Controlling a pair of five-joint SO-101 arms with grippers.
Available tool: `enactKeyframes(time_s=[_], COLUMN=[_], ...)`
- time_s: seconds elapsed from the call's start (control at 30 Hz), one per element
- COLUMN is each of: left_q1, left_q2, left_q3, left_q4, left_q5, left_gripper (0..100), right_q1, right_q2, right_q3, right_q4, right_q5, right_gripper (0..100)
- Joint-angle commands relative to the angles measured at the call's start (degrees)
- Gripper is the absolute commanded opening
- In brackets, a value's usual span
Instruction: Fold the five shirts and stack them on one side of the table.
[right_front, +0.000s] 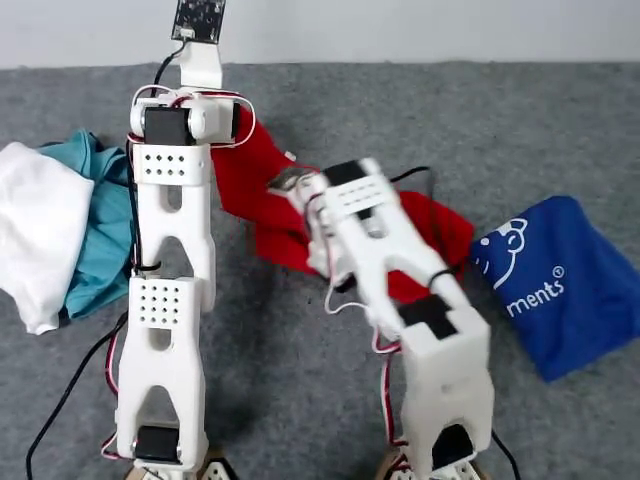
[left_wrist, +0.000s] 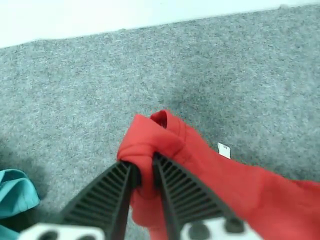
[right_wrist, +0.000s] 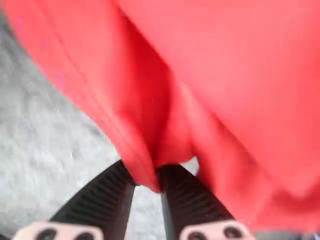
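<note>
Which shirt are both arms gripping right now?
The red fabric shirt: the left tool and right tool both pinch it. The white shirt, teal shirt and blue shirt lie unheld.

Four shirts: red shirt (right_front: 243, 178), blue shirt (right_front: 572, 292), teal shirt (right_front: 100, 232), white shirt (right_front: 40, 232); two arms (right_front: 170, 300) (right_front: 400, 270).

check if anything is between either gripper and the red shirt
Nothing visible is. The left gripper is shut on a bunched fold of the red shirt, and the right gripper pinches another part of it, so both hold the cloth directly.
</note>
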Motion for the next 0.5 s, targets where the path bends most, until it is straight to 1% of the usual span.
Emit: enactKeyframes(time_s=[0.0,0.23,0.33,0.47], left_q1=[0.2,0.3,0.3,0.3], left_q2=[-4.4,-4.3,-4.3,-4.4], left_q3=[-3.4,-3.4,-3.4,-3.3], left_q4=[-0.2,6.0,7.9,8.1], left_q5=[-0.4,-0.4,-0.6,-0.6], left_gripper=[2,2,2,2], right_q1=[3.5,9.6,13.7,19.7], right_q2=[-8.4,-18.2,-22.5,-29.3], right_q3=[-0.6,-0.6,-0.6,-0.6], right_q4=[3.8,9.5,10.9,11.3], right_q5=[0.6,0.4,0.4,0.4], right_gripper=[1.1,1.1,1.1,1.1])
